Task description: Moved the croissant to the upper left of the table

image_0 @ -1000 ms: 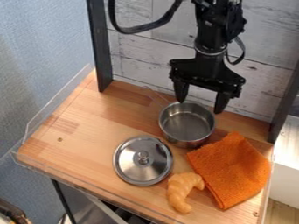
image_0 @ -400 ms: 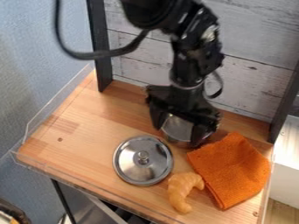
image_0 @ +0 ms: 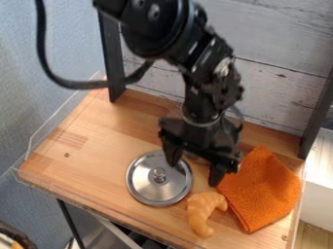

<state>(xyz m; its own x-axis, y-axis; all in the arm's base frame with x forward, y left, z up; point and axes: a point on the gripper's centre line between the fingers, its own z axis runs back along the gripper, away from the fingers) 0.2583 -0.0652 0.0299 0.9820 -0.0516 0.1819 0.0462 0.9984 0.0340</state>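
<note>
A light wooden table (image_0: 98, 153) with a clear raised rim (image_0: 60, 113) stands between black posts (image_0: 112, 53), a blue wall (image_0: 48, 44) to the left of the view and whitewashed boards (image_0: 280, 44) behind. The black gripper (image_0: 194, 175) hangs above the work surface, its two fingers spread wide with nothing between the tips. The croissant (image_0: 198, 211) lies on the wood near the front edge, just below the gripper in the view, between a round metal lid (image_0: 143, 185) and an orange cloth (image_0: 267, 189). A metal pot (image_0: 195, 158) sits largely hidden behind the gripper, its contents hidden.
</note>
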